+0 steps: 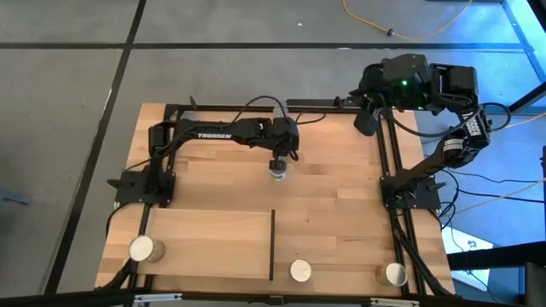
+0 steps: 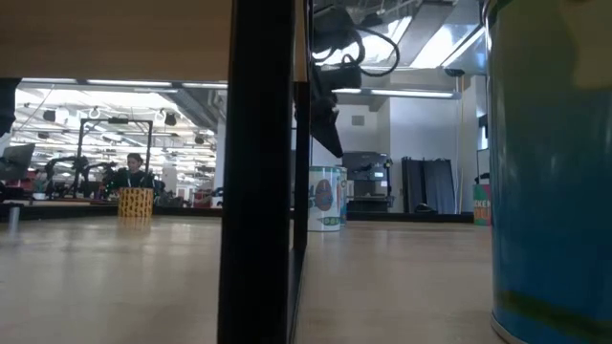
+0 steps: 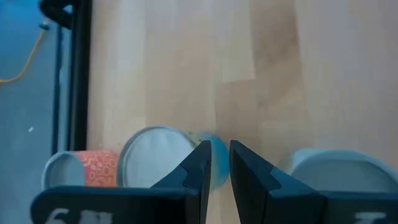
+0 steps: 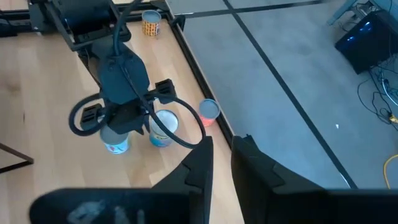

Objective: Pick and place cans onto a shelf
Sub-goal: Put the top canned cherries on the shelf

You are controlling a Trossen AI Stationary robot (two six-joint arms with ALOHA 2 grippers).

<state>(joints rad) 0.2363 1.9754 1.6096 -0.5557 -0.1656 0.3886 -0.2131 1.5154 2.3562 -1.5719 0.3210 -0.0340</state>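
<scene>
- cans: one [image 1: 279, 173] on the tabletop [image 1: 333, 162] past the shelf's far edge, right under the left gripper [image 1: 279, 164]; right wrist view shows a cluster there: one [image 4: 115, 142] below the gripper, one [image 4: 163, 127] just beside it, an orange one [image 4: 208, 112] near the table edge
- shelf [image 1: 205, 243] on the near part of the table, black bar [image 1: 272, 245] along its right edge; one can [image 1: 142, 249] on the shelf's left end
- two cans [image 1: 300, 271] [image 1: 393, 274] right of the bar, off the shelf
- left gripper above the cluster, holding no can
- right gripper [image 4: 222, 163] parked off the table's far right corner, fingers nearly together, holding nothing
</scene>
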